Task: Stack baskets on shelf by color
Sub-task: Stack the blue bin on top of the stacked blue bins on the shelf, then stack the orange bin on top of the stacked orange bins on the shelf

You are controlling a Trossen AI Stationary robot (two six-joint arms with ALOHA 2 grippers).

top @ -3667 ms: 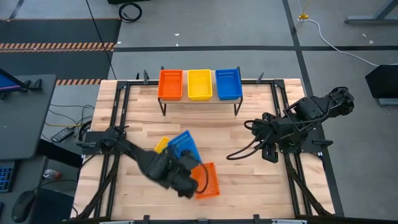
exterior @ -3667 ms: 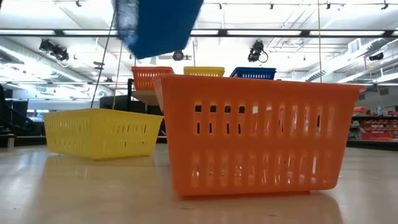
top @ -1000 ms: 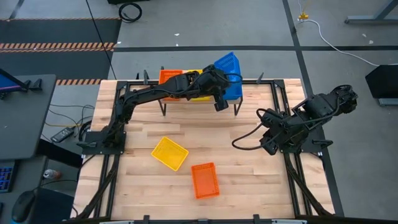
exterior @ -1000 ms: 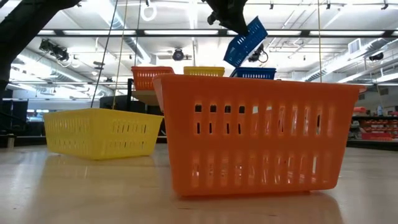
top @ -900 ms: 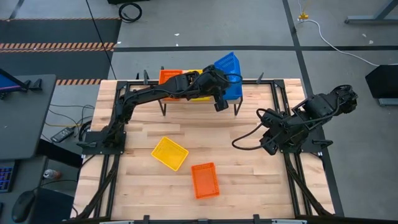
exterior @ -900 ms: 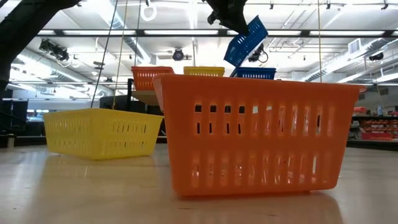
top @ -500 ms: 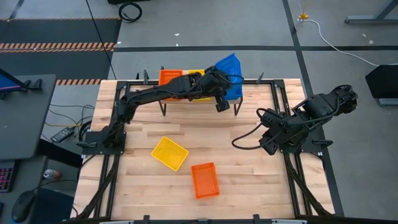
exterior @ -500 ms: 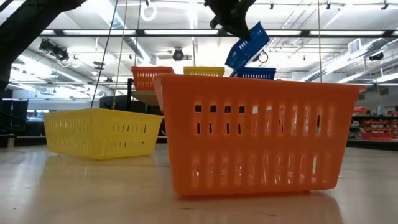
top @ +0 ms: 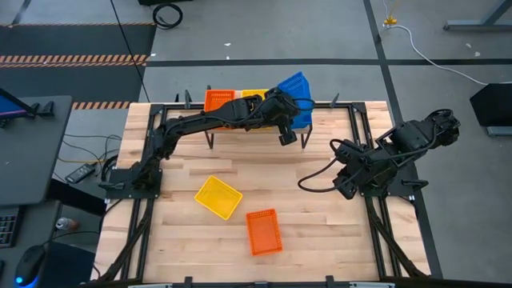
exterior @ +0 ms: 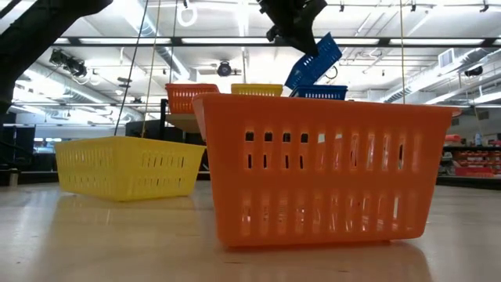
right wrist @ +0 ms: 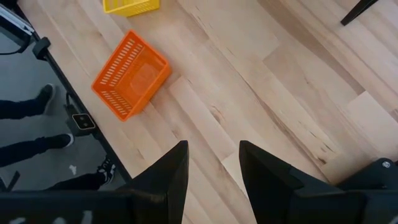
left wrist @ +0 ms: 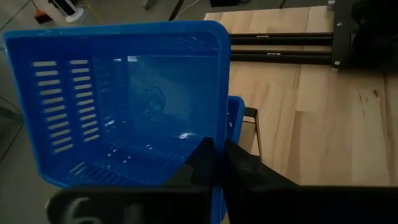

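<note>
Your left gripper (left wrist: 214,163) pinches the rim of the blue plastic mesh basket (top: 293,82), tilted over the blue one on the light-wood shelf (top: 254,128). It looks light and stiff; hold rims. Right gripper (right wrist: 213,163) waits open.

- A blue basket (top: 293,83), mesh-walled and rectangular, is tilted steeply, one wall pinched between the fingers (left wrist: 239,167) of the left gripper (left wrist: 214,163), above the blue basket (exterior: 319,92) standing on the shelf (top: 256,130).
- An orange basket (top: 218,99) and a yellow basket (exterior: 257,90) stand upright on the shelf beside that blue one, near those fingers.
- A yellow basket (top: 218,197) and an orange basket (top: 263,231) lie upright on the tabletop, well apart from both grippers' fingers.
</note>
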